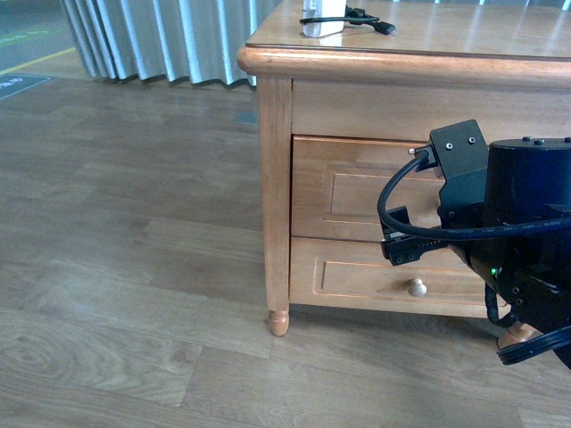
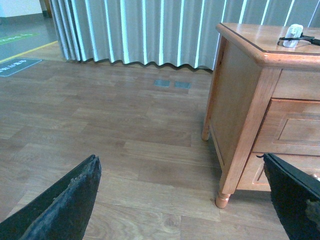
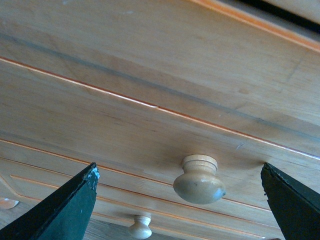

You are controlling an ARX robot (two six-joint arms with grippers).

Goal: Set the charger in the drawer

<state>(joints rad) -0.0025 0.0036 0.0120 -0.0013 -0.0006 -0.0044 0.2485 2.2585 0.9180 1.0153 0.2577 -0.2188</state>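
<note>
Grey pleated curtain [image 1: 161, 36]: hangs at the far left of the front view, behind the brown wood-plank floor [image 1: 116, 267].
Honey-brown wooden desk [image 1: 277, 178]: stands right of the middle, with one corner leg toward the camera.
Small white boxy charger [image 1: 323, 18]: lies on the desk top, near its front left corner. Its thin black cable [image 1: 361, 20] is coiled just to the right of it.
Upper drawer with a recessed panel [image 1: 352, 187]: sits directly under the desk top, and its front looks flush with the frame, so it is closed. The similar lower drawer [image 1: 357, 276] is beneath it, with a small pale round knob [image 1: 417, 287].
Black right arm [image 1: 522, 223]: fills the right side of the front view and covers the right part of the upper drawer. Its claw is hidden there.
Left wrist view alone: shows the left claw [image 2: 180, 159] wide open over the floor, well apart from the desk. The charger is seen small on the far desk top.
Right wrist view alone: shows the right claw [image 3: 179, 171] wide open, close to the upper drawer front. The drawer's pale rounded wooden knob [image 3: 199, 180] is between the two dark fingers, and neither finger touches it. The charger is outside this view.
Charger against the claws: it is up on the desk top, above the right claw's level and well apart from both claws. Neither claw holds it.
</note>
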